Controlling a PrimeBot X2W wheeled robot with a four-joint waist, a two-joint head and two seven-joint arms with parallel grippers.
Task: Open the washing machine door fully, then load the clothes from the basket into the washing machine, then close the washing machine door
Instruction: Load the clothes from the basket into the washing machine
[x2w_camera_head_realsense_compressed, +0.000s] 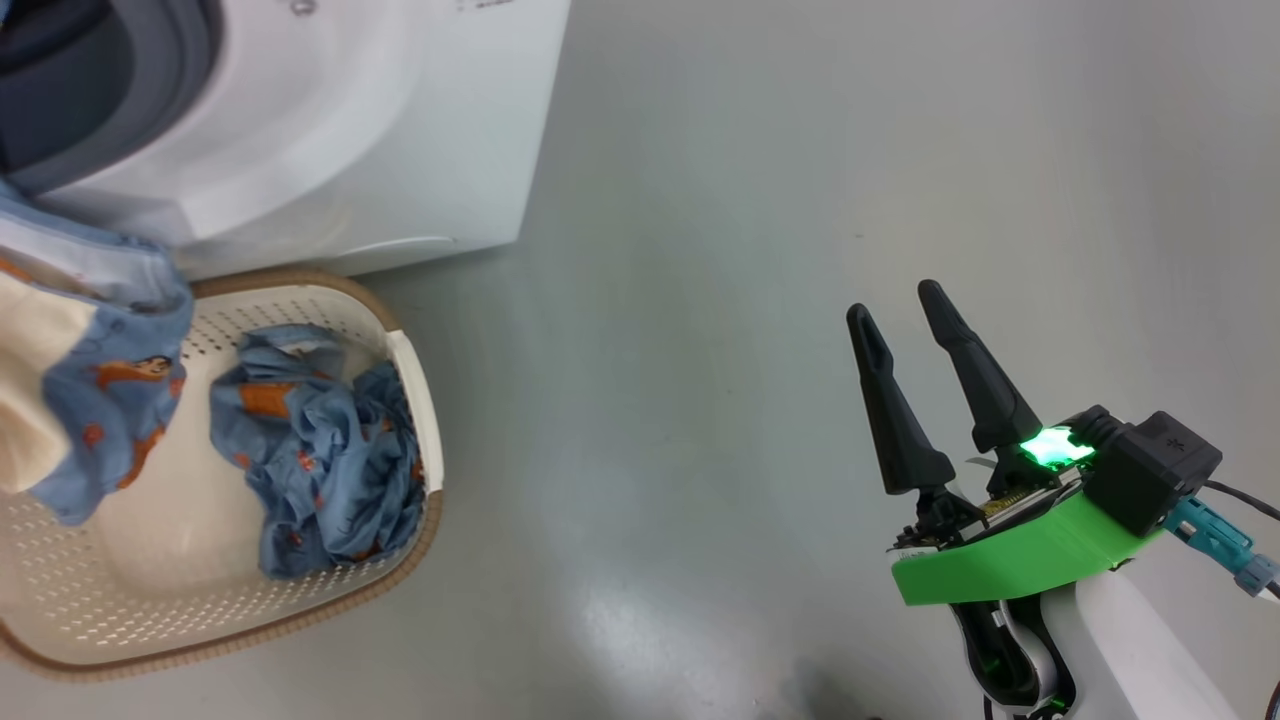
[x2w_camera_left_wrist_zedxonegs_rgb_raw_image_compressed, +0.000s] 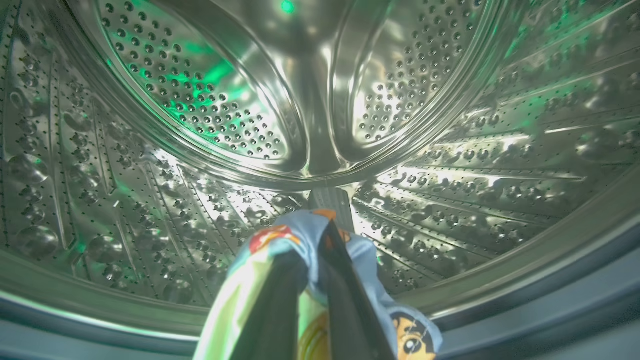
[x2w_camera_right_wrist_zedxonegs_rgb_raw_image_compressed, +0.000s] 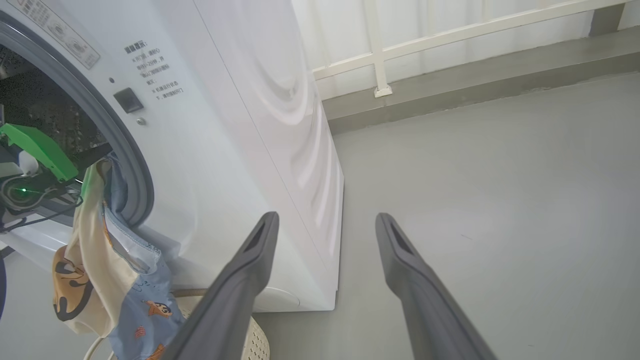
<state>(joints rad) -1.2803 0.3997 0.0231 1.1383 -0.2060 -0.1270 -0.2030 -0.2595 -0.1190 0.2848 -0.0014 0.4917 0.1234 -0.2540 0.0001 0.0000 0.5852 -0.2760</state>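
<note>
My left gripper is shut on a light blue and cream garment and reaches into the steel drum of the washing machine. The rest of that garment hangs out over the grey gasket and down above the basket. A second crumpled blue garment lies in the basket. My right gripper hangs open and empty over the floor, well right of the machine. The washing machine door is out of view.
Grey floor stretches to the right of the washing machine and basket. In the right wrist view a white railing on a low kerb runs behind the machine. The basket stands against the machine's front.
</note>
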